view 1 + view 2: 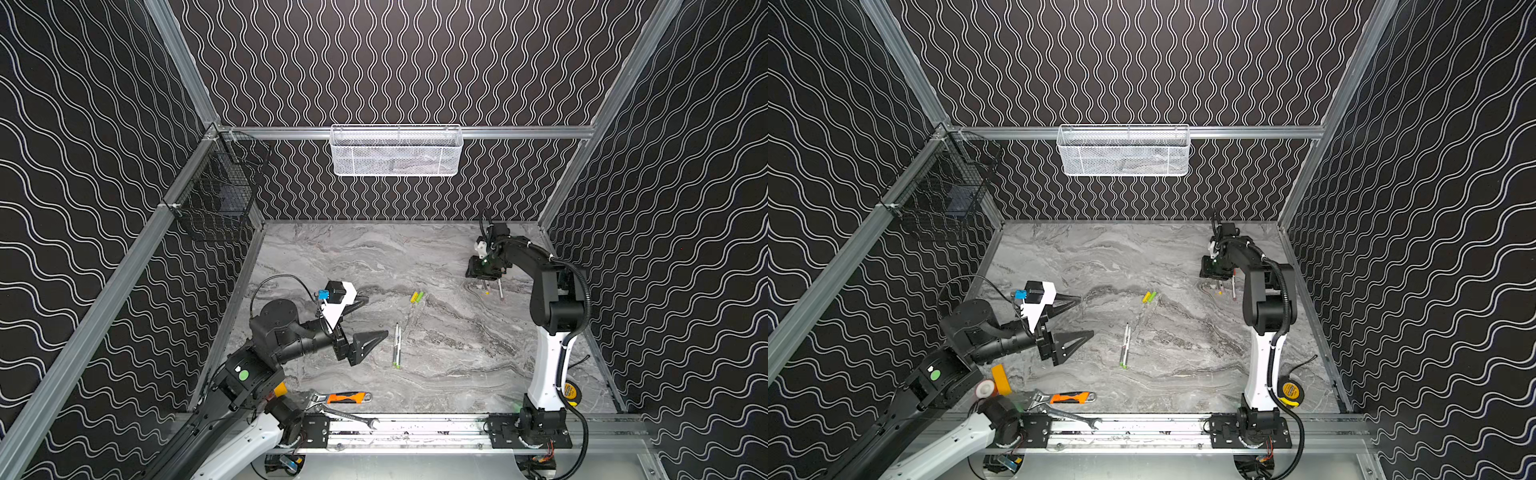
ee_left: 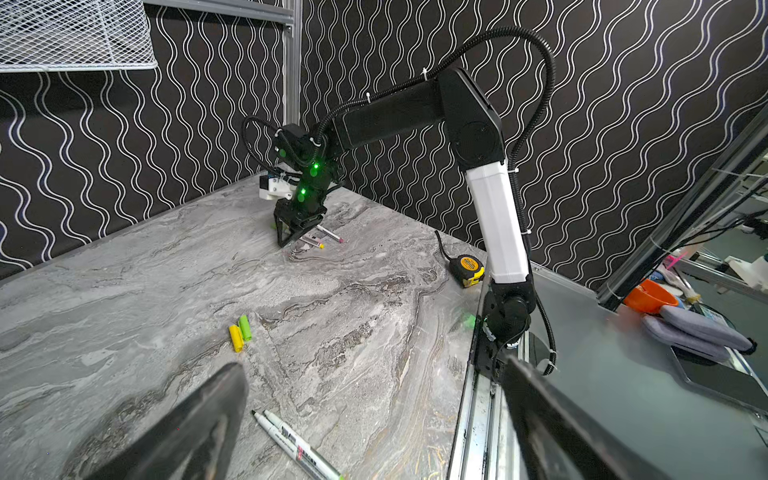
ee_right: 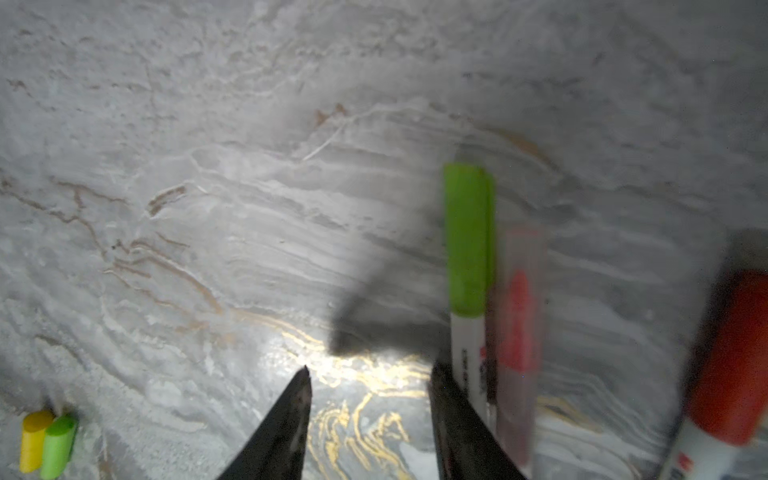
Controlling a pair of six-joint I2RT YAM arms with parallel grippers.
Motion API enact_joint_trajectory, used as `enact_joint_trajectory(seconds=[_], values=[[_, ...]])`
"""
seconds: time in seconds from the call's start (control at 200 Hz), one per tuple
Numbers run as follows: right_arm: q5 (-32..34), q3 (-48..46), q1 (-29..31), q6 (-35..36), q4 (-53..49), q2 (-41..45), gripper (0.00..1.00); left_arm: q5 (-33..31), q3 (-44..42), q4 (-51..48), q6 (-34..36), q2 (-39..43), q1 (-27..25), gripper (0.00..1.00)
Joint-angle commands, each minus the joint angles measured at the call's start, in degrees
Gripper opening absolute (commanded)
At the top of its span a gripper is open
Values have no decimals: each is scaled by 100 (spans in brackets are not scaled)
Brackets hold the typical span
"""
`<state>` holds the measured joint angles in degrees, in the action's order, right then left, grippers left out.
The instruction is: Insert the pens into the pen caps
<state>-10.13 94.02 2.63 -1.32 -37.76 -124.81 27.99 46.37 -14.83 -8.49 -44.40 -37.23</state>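
Marble shows between the jaws of the right gripper [image 3: 370, 369], which stand parted and grasp nothing, tips low over the tabletop [image 1: 457, 365] at its far right. Just beside one jaw lies a green-capped pen [image 3: 467, 249]. A blurred pink shape runs along it that I cannot make out, and a red-capped pen [image 3: 731, 365] lies further off. Both of these look finished.

Toward the middle, a yellow cap [image 1: 414, 296] and a lime green cap [image 1: 420, 296] lie touching side by side. Nearer the rail, two uncapped pens [image 1: 397, 347] lie parallel and touching. The left gripper [image 1: 377, 316] hovers beside them, spread fully wide and empty.

The pens should be light, stiff and smooth, and apt to roll. Mid-barrel is probably the best hold, with the nib end left clear. Because each pair lies touching, nudging one away may be needed before a jaw fits between. The stubby caps likely want pinching across the body, mouth exposed.

An orange-handled adjustable wrench [image 1: 347, 397], a steel spanner [image 1: 351, 417] and a tape measure [image 1: 569, 390] lie near the front edge.
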Motion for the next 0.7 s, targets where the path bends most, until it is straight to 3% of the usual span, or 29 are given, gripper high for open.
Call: enact_joint_trajectory(seconds=[0.0, 0.18, 0.32, 0.47, 0.696], values=[[207, -113, -68, -71, -81, 109, 49, 66, -31, 295, 6, -18, -3, 99], [-433, -304, -49, 119, 146, 516, 51, 97, -13, 323, 3, -78, 3, 99], [-970, -797, 132, 159, 629, 1121, 58, 41, -6, 295, 7, -54, 1, 99], [-891, -1437, 558, 29, 1044, 1890, 74, -112, 4, 189, 31, 1, -8, 99], [-157, -2553, 1711, -754, 1719, 2661, 75, -634, 86, -273, 145, 183, -3, 98]])
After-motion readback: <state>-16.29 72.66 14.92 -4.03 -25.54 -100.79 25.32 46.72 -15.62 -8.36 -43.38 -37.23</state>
